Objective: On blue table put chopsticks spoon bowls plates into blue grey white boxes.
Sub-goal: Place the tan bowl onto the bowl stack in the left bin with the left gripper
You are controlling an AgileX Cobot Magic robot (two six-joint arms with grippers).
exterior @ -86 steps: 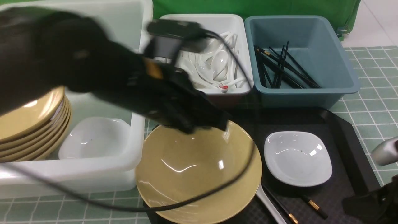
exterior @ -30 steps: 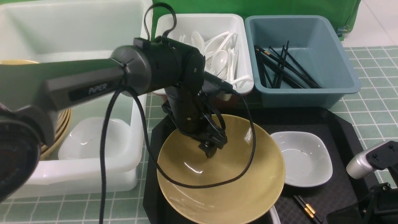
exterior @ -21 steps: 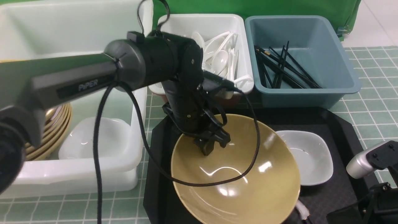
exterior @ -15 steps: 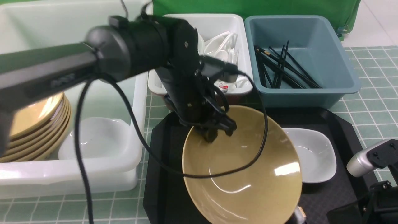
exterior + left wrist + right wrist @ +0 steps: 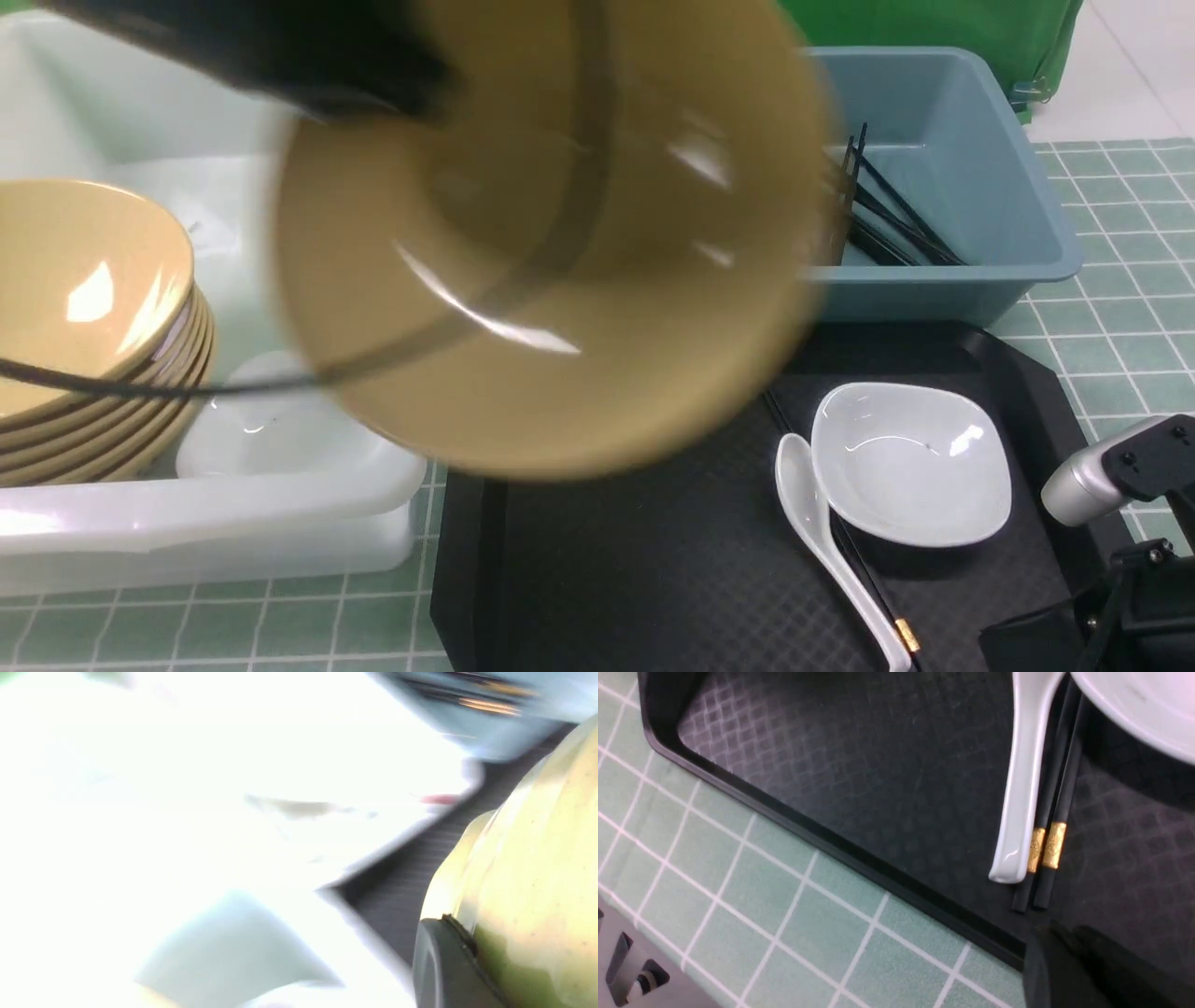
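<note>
A tan bowl [image 5: 560, 280] hangs blurred in the air above the boxes, with my left gripper [image 5: 373, 84] shut on its rim. In the left wrist view one of the fingers [image 5: 448, 961] presses against the bowl's wall [image 5: 537, 858]. On the black tray lie a white plate [image 5: 910, 467], a white spoon [image 5: 822, 532] and black chopsticks [image 5: 868, 588]. My right gripper [image 5: 1052, 947] hovers shut and empty just past the gold-banded ends of the chopsticks [image 5: 1057, 812], beside the spoon [image 5: 1027, 788]. The small white box is hidden behind the bowl.
The large white box [image 5: 187, 523] holds a stack of tan bowls [image 5: 84, 308] and a white plate [image 5: 280, 439]. The blue-grey box [image 5: 990, 140] holds several chopsticks [image 5: 887, 224]. The black tray [image 5: 653, 579] rests on the blue table [image 5: 1102, 355]. My right arm [image 5: 1120, 467] is at the tray's right edge.
My left gripper shut on the tan bowl's rim and lifted it up and to the left off the tray. That uncovered the spoon and chopsticks. The right arm barely moved.
</note>
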